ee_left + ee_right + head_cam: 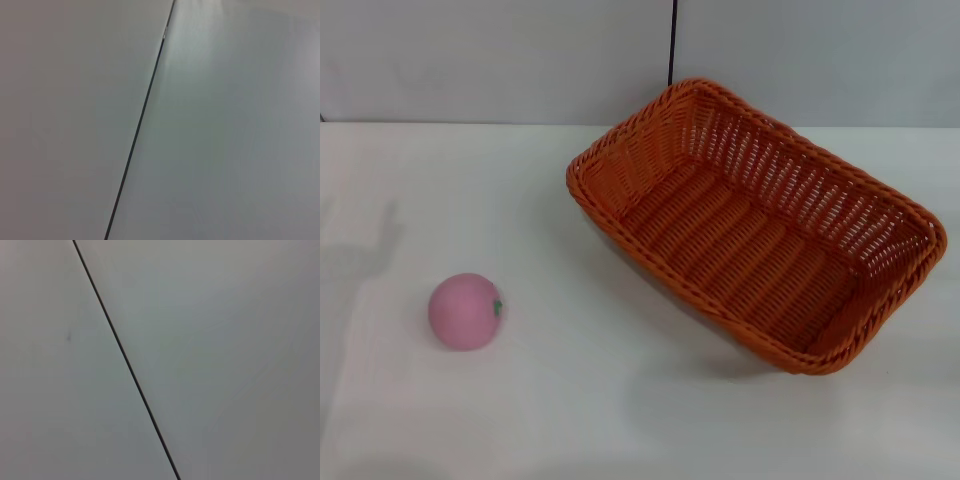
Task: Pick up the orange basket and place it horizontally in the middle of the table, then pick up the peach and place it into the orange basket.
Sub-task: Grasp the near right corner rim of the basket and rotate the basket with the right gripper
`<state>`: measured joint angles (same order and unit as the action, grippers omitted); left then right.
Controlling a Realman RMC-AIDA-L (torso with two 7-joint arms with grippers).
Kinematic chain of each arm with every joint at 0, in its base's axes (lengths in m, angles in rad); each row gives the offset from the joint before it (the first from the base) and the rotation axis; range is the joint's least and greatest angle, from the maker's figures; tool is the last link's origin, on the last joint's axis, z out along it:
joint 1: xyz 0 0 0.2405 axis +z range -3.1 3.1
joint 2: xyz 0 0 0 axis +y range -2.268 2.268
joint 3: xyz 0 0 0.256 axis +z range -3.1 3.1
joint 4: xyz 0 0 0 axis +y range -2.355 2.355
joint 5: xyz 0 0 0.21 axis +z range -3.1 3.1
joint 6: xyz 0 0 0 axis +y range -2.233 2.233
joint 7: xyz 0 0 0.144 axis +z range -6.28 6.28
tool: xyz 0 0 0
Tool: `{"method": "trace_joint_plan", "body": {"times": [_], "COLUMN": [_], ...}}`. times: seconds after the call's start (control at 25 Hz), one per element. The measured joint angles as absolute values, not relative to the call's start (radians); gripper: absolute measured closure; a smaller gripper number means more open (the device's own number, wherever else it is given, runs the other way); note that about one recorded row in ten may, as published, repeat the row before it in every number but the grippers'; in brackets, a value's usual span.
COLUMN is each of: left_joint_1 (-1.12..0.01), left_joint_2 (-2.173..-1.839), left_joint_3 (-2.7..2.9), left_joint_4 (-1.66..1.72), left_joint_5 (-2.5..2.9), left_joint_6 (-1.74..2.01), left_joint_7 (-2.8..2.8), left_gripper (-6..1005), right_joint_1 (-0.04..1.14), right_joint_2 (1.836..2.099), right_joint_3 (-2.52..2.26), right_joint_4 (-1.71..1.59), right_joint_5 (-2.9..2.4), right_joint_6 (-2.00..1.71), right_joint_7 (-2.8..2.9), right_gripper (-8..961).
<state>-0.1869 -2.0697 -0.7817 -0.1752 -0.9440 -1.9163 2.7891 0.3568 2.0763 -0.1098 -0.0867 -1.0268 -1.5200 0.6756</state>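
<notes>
On the wide, glossy white table [620,420]: a large rectangular orange woven basket [756,227] and a small round pink toy peach [466,311], well apart.

The basket sits upright and empty toward the right and far side, turned diagonally, one corner reaching the table's far edge. The peach lies on bare tabletop toward the left and nearer side, its green stem mark facing the basket. Neither gripper appears in the head view; both wrist views show only pale grey panels crossed by a thin dark seam [140,120], so how far either gripper is open, and whether it holds anything, cannot be told.
</notes>
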Motion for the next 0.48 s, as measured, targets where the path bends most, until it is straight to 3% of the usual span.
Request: {"method": "trace_joint_plan", "body": {"times": [0.48], "left_joint_1": [-0.201], "left_joint_2": [-2.069], "left_joint_3": [-0.785], "left_joint_4": [-0.182], "left_joint_5": [-0.941], "left_joint_6": [-1.938], "left_joint_7": [2.765], "left_gripper": [184], "right_joint_1": [0.383], "right_joint_2": [2.074], "right_joint_3": [-0.084], "right_joint_4": [-0.065], "right_joint_5": [-1.026], "right_joint_6": [-1.411], "right_joint_7": [0.773], "right_gripper": [427]}}
